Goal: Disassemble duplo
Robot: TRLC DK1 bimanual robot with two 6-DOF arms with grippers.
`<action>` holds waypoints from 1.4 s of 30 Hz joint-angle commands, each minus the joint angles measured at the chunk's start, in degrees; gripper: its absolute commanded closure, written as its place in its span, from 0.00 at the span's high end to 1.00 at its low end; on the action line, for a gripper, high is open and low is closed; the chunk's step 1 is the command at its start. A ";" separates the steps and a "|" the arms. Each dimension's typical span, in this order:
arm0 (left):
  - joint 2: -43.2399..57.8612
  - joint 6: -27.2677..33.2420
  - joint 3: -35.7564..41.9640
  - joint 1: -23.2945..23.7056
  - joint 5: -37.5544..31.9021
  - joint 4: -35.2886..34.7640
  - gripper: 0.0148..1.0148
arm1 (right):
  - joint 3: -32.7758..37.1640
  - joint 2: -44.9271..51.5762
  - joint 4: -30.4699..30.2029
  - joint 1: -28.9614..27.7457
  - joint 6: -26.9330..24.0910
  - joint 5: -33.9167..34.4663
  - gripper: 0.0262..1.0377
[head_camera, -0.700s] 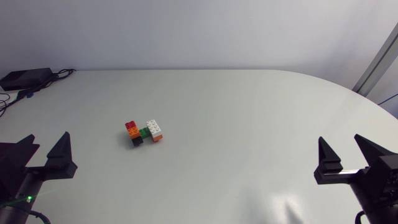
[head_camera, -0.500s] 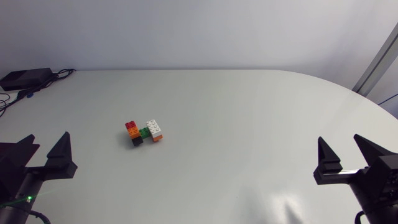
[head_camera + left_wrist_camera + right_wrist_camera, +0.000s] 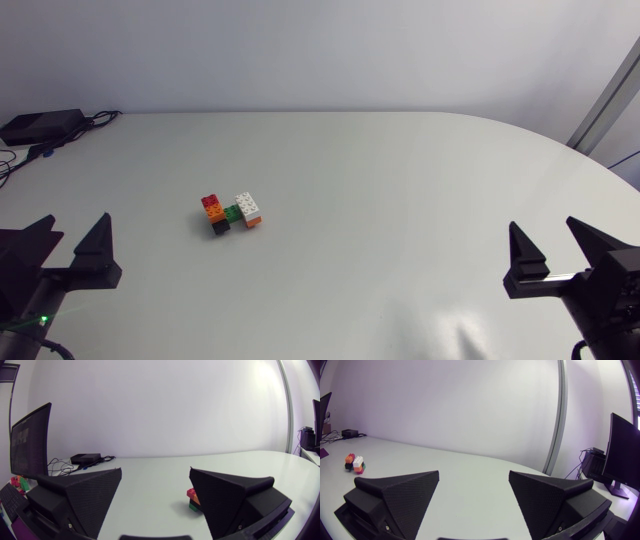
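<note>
The duplo [image 3: 231,212] sits on the white counter [image 3: 400,180], left of the middle and well apart from both arms. It is one small joined cluster. A red brick [image 3: 210,201] is at its far left with an orange brick [image 3: 213,211] just in front of it. A black brick [image 3: 220,226] is at the near corner and a green brick [image 3: 232,212] in the middle. A white brick [image 3: 246,205] is on the right, with a second orange piece under its near end.

The left gripper [image 3: 75,220] is well above the near left edge of the counter, its fingers spread wide with nothing between them. In the left wrist view this gripper [image 3: 155,471] looks across the counter. There the duplo [image 3: 193,499] lies ahead of it, partly hidden behind one finger, with only red, orange, black and green showing.

The right gripper [image 3: 545,225] is at the near right edge, also with its fingers wide apart and nothing in them. In the right wrist view this gripper [image 3: 474,474] faces along the counter. The duplo [image 3: 354,463] lies far ahead of it and off to one side, beyond the line of the fingers.

A black box [image 3: 40,125] with cables lies at the far left corner of the counter, well apart from the duplo. It also shows in the left wrist view [image 3: 85,458], far ahead of the gripper.
</note>
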 commanded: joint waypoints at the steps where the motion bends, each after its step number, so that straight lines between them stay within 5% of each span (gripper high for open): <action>1: 1.64 0.63 4.64 -0.63 0.23 -0.31 0.91 | 2.33 0.12 -2.04 1.10 0.89 -0.50 0.97; 13: 37.67 -1.48 26.97 -4.76 0.49 -8.39 0.89 | 23.96 25.52 -7.05 3.38 6.16 0.12 0.97; 17: 53.67 1.60 33.03 -4.41 1.37 -7.60 0.75 | 29.49 32.90 -8.54 9.01 9.15 2.67 0.97; 22: 68.17 9.68 38.39 -5.03 3.74 -7.07 0.72 | 33.54 41.43 -8.98 20.35 9.50 9.96 0.96; 26: 76.17 14.60 42.70 -6.70 4.27 -8.22 0.73 | 35.91 46.53 -9.77 22.72 11.17 10.14 0.96; 34: 96.83 12.41 57.20 -3.18 13.06 -17.71 0.72 | 39.25 51.71 -16.45 26.06 13.02 10.23 0.96; 42: 104.38 12.50 59.93 -1.25 13.32 -17.97 0.69 | 38.37 51.01 -17.77 26.41 12.93 10.23 0.96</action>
